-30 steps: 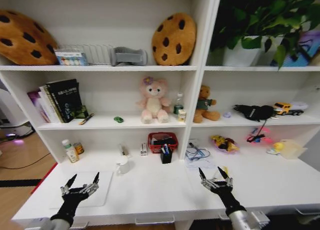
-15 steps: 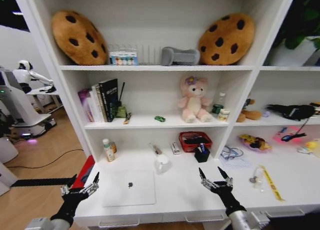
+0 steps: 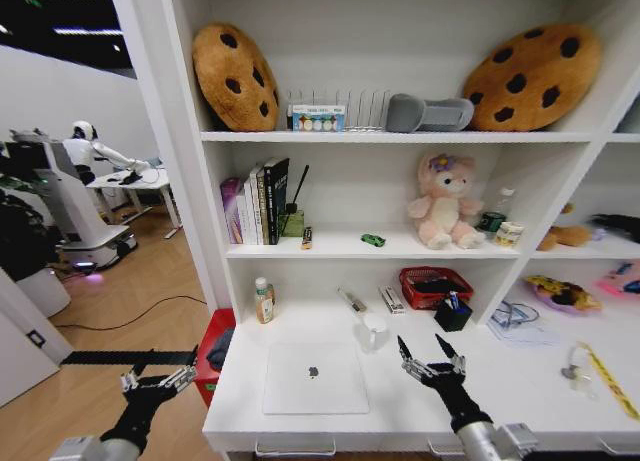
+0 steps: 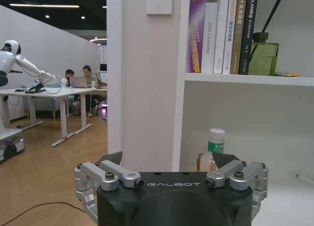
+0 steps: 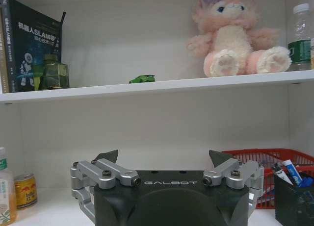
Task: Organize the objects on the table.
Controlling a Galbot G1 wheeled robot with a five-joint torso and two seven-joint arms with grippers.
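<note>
A thin silver-white laptop lies closed on the white table, near its left end. A tiny green toy car sits on the shelf above. Pens stand in a black holder at the back of the table. My right gripper hovers open and empty over the table, right of the laptop. Open and empty too, my left gripper hangs over the wooden floor, left of the table's end.
A white mug, a bottle and a red basket stand behind the laptop. A pink plush bear and books fill the shelf. A red bin sits by the table's left end. Another robot stands far left.
The whole view has swung left: shelves and table slid right in the picture. The left gripper went from above the table to beside its end. Both grippers stayed open.
</note>
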